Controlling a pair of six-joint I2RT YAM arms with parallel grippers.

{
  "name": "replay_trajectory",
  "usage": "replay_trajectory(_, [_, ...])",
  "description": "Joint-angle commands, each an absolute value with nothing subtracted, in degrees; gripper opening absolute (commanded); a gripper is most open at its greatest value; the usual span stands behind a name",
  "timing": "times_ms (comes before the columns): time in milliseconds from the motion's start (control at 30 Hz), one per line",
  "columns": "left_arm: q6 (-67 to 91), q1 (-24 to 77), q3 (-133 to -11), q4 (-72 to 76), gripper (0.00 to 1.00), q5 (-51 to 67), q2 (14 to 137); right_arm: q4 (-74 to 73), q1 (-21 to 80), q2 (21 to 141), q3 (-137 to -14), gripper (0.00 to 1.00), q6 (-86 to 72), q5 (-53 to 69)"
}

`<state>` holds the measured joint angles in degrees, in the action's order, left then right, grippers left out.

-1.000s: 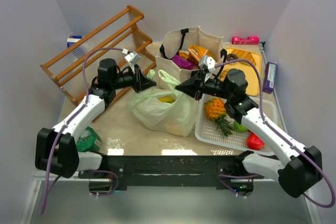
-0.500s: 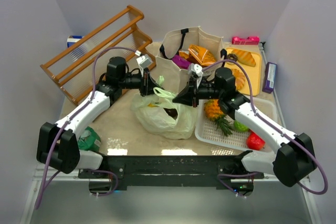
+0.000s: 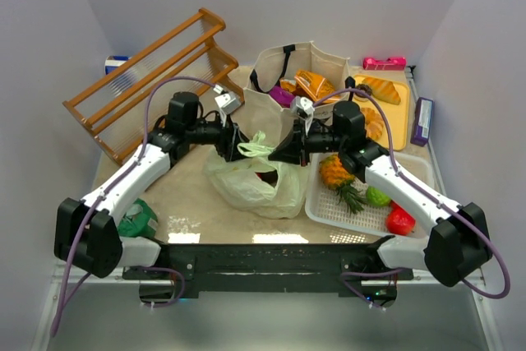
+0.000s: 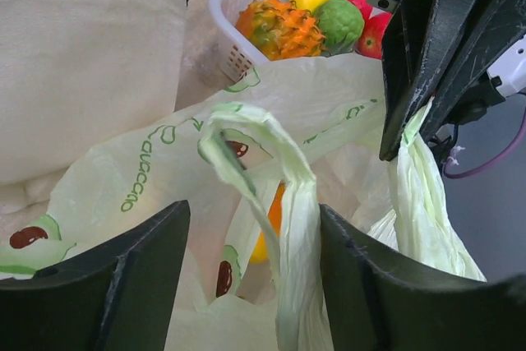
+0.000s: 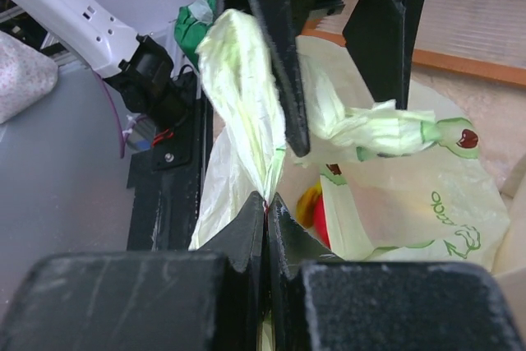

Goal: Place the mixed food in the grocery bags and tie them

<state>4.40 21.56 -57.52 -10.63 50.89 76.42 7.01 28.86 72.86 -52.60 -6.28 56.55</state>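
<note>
A slatted wooden rack [image 3: 152,80] leans at the upper left, with a blue-and-white box [image 3: 115,63] behind it. At lower right a white mesh basket [image 3: 325,213] holds a pineapple [image 3: 335,170], a green fruit [image 3: 377,196] and a red one [image 3: 400,221]. Behind it, bread [image 3: 380,88] lies on an orange board [image 3: 394,117]. A dark green bundle [image 3: 137,219] sits at lower left.

The plastic bag [image 3: 251,182] lies at frame centre on the worktop [image 3: 185,199]. The canvas tote [image 3: 271,104] stands directly behind it, toward the upper centre. The basket [image 3: 329,207] sits just right of the plastic bag, with the pineapple [image 3: 335,170] inside it. The rack [image 3: 156,71] occupies the upper left. The bundle [image 3: 138,219] lies at lower left, near the front edge.
</note>
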Motion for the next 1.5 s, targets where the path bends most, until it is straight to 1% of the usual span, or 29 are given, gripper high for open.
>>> replay_trajectory(0, [0.4, 21.7, -60.3, -13.8, 0.75, 48.5, 72.8, 11.7, 28.9, 73.0, -54.2, 0.00, -10.3, 57.7])
replay_trajectory(33, [0.3, 21.7, -60.2, -14.1, 0.78, 48.2, 71.9, 12.3, 28.8, 72.9, -54.1, 0.00, -10.8, 57.7])
replay_trajectory(233, [-5.6, 21.7, -60.0, -17.8, 0.86, 46.3, 69.2, 15.1, 28.9, 71.5, -53.9, 0.00, -13.8, 56.9])
replay_trajectory(500, [-8.8, 21.7, -59.9, -21.4, 0.91, 46.5, 66.9, 17.8, 28.9, 70.0, -50.6, 0.00, -15.9, 54.9])
replay_trajectory(667, [-7.1, 21.7, -59.2, -18.6, 0.89, 47.5, 66.7, 17.3, 29.0, 70.3, -49.6, 0.00, -15.1, 53.9])
replay_trajectory(767, [-4.7, 21.7, -58.2, -16.2, 0.82, 46.2, 67.9, 17.7, 29.5, 69.5, -48.4, 0.00, -15.5, 53.3])
replay_trajectory(800, [-3.9, 21.7, -57.8, -15.6, 0.78, 45.4, 68.7, 17.8, 29.6, 69.3, -48.1, 0.00, -15.5, 52.7])
replay_trajectory(900, [-1.0, 21.7, -56.3, -12.6, 0.75, 45.2, 69.3, 17.6, 30.4, 68.6, -46.9, 0.00, -15.6, 50.3])
replay_trajectory(967, [0.0, 21.7, -55.2, -10.3, 0.75, 45.4, 68.9, 17.8, 30.9, 68.2, -45.7, 0.00, -16.1, 46.9])
replay_trajectory(1133, [3.9, 21.7, -52.1, -6.3, 0.76, 45.9, 66.4, 21.5, 31.6, 68.1, -43.0, 0.00, -17.9, 43.9])
replay_trajectory(1267, [4.1, 21.7, -51.1, -6.3, 0.79, 50.5, 66.5, 25.4, 31.7, 69.5, -42.1, 0.00, -20.3, 42.0])
replay_trajectory(1467, [3.6, 21.7, -50.7, -6.1, 0.82, 52.0, 65.3, 29.1, 31.7, 70.7, -41.7, 0.00, -23.4, 39.0])
